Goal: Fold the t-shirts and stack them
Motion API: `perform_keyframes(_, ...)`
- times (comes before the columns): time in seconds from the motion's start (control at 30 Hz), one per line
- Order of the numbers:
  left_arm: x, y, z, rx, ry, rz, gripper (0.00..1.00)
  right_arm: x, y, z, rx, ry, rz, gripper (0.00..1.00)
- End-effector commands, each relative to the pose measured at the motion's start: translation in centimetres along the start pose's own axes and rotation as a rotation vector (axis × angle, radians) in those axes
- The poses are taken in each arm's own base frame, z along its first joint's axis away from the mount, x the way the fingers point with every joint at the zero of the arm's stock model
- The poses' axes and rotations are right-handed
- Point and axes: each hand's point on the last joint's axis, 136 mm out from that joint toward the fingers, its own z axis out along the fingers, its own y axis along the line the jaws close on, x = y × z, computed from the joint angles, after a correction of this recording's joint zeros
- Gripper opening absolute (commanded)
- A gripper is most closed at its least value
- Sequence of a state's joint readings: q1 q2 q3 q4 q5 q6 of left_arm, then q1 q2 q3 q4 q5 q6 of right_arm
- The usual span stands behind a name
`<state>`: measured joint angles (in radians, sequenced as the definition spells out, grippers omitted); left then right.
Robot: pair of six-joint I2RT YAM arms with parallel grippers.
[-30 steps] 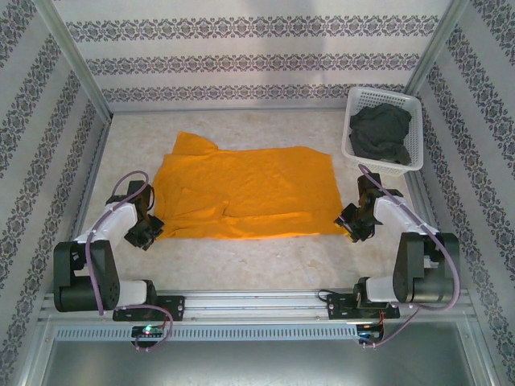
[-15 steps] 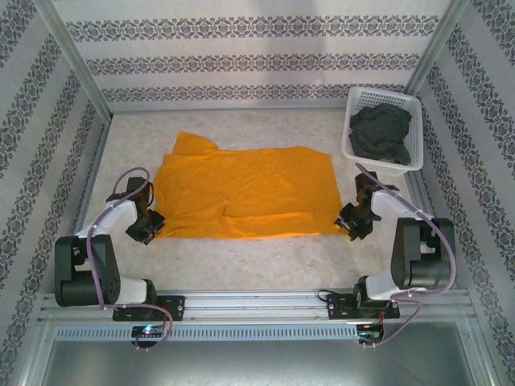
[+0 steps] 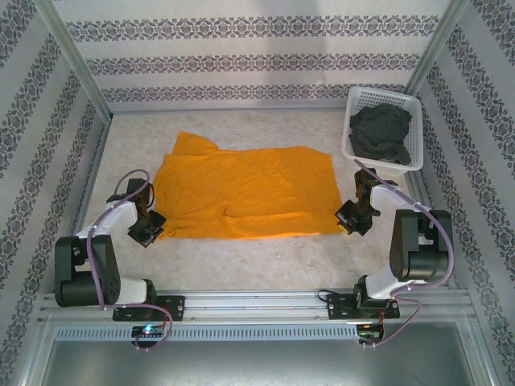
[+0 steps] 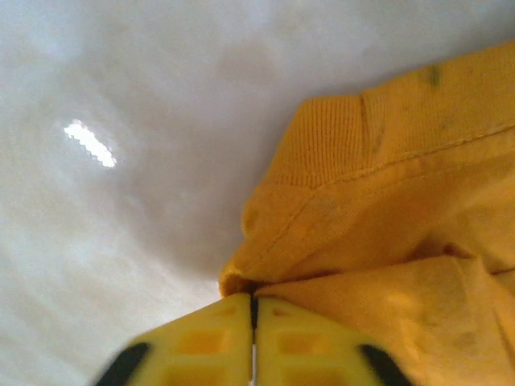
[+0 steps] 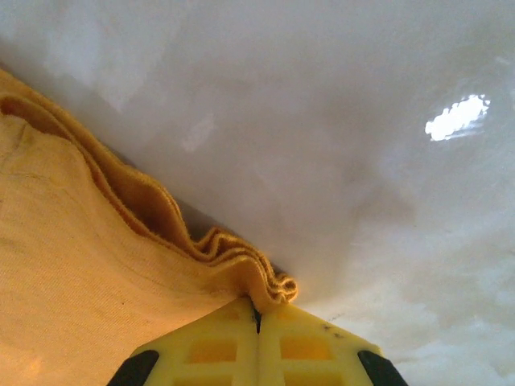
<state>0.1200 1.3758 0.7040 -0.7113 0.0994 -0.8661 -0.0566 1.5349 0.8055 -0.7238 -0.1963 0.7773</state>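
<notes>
The bright orange-yellow cloth t-shirt point(image 3: 245, 193) is spread flat on the pale table point(image 3: 265, 265), its near corners pinched by the clenched left claw point(image 4: 253, 310) and right claw point(image 5: 257, 315). Soft, light and limp, it is best held by the hems.

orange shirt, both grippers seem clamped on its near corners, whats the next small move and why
Probably pull both corners a little toward the arms together, then let go. The left gripper and right gripper are each shut on the near edge of the orange shirt, which lies flat on the table, so a small even pull would draw it closer to the arms.
</notes>
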Motion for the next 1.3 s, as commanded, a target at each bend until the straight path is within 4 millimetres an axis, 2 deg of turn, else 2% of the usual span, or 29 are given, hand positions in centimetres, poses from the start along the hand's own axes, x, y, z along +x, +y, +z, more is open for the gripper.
perform_keyframes(0.0,-1.8,0.5,-0.9,-0.066,-0.057,0.035,0.00,-1.1,-0.7,-0.5,0.062,-0.039,-0.027,0.00)
perform_keyframes(0.2,-2.8,1.7,-3.2,-0.111,-0.112,0.072,0.00,-2.3,-1.2,-2.4,0.118,-0.111,-0.083,0.00)
perform_keyframes(0.33,-2.1,2.1,-3.7,-0.105,-0.090,0.071,0.00,-2.2,-1.2,-3.3,0.119,-0.122,-0.094,0.00)
perform_keyframes(0.5,0.1,3.4,-3.1,-0.113,-0.026,0.033,0.00,-0.6,-2.6,-3.0,0.151,-0.088,-0.087,0.00)
perform_keyframes(0.63,1.7,5.3,-1.7,-0.154,0.013,0.008,0.00,0.7,-4.1,-2.1,0.185,-0.054,-0.076,0.00)
perform_keyframes(0.8,2.4,6.3,0.0,-0.201,0.044,-0.020,0.01,1.1,-5.0,-0.9,0.214,-0.022,-0.055,0.00)
perform_keyframes(0.93,1.3,5.8,-0.4,-0.202,0.009,-0.023,0.16,0.7,-4.2,-1.1,0.193,-0.026,-0.054,0.01)
perform_keyframes(1.03,0.8,5.7,-1.4,-0.207,-0.014,-0.030,0.33,0.3,-3.8,-2.0,0.188,-0.051,-0.057,0.21)
perform_keyframes(1.07,0.5,5.6,-1.9,-0.205,-0.030,-0.037,0.40,0.1,-3.6,-2.6,0.182,-0.069,-0.061,0.26)
perform_keyframes(1.13,-0.1,5.3,-3.4,-0.185,-0.080,-0.040,0.47,-0.4,-2.8,-4.0,0.155,-0.121,-0.080,0.33)
perform_keyframes(1.2,-1.1,4.3,-5.0,-0.141,-0.132,-0.046,0.51,-0.9,-0.9,-5.8,0.092,-0.194,-0.123,0.37)
perform_keyframes(1.27,-1.9,1.8,-6.1,-0.040,-0.178,-0.058,0.51,-0.9,3.1,-7.4,-0.071,-0.259,-0.209,0.39)
